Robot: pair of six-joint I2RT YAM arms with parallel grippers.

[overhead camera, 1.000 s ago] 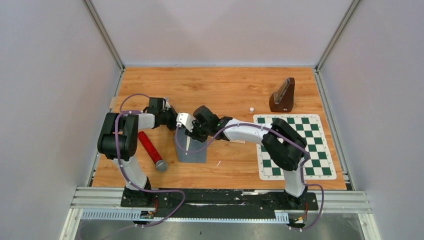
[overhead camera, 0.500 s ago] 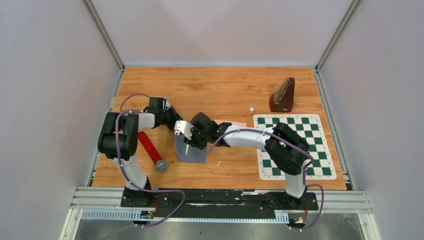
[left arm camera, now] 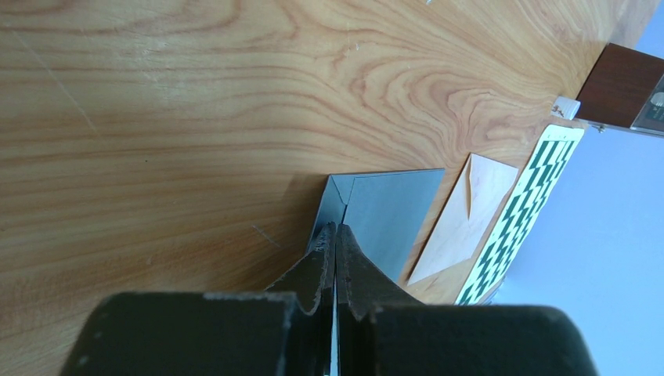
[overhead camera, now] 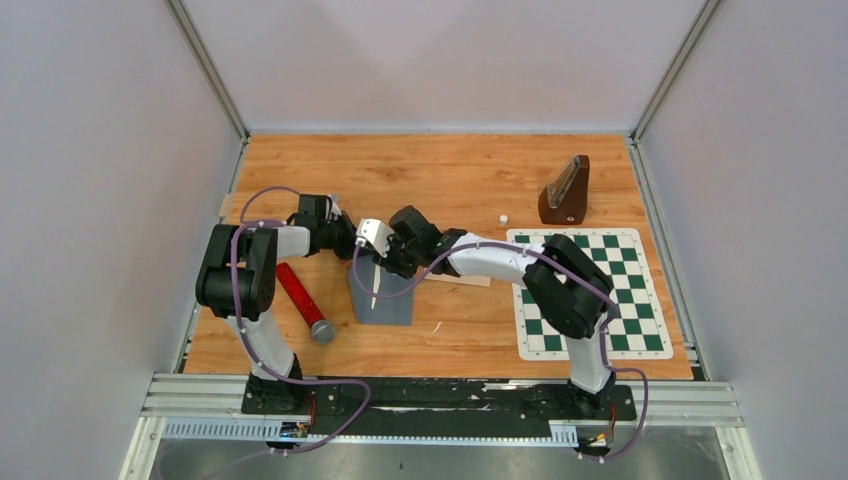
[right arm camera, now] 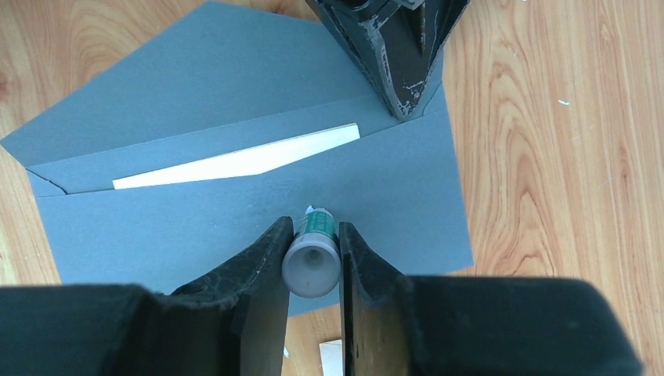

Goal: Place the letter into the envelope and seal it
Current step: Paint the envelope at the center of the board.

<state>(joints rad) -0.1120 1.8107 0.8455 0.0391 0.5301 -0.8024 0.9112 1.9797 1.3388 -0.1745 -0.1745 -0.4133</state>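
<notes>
A grey envelope point(overhead camera: 386, 305) lies flat on the wooden table, its flap open. The white letter point(right arm camera: 235, 163) shows as a strip inside the envelope's point(right arm camera: 196, 227) mouth. My left gripper point(left arm camera: 335, 231) is shut on the envelope's point(left arm camera: 387, 211) corner by the flap fold; its fingers point(right arm camera: 403, 86) come in from the top of the right wrist view. My right gripper point(right arm camera: 315, 229) is shut on a white and green glue stick point(right arm camera: 312, 268), tip pointing down at the envelope's front just below the mouth. In the top view both grippers point(overhead camera: 352, 248) point(overhead camera: 380, 262) meet over the envelope's far end.
A red and grey microphone point(overhead camera: 303, 302) lies left of the envelope. A tan paper piece point(left arm camera: 462, 219) lies to its right, then a green chessboard mat point(overhead camera: 590, 290). A brown metronome point(overhead camera: 566, 190) and a small white cap point(overhead camera: 503, 218) sit farther back. A white scrap point(right arm camera: 330, 356) lies near the envelope's edge.
My right gripper with the glue stick swung toward the near side half a second ago, then back to the envelope's far end. The left arm has not moved.
</notes>
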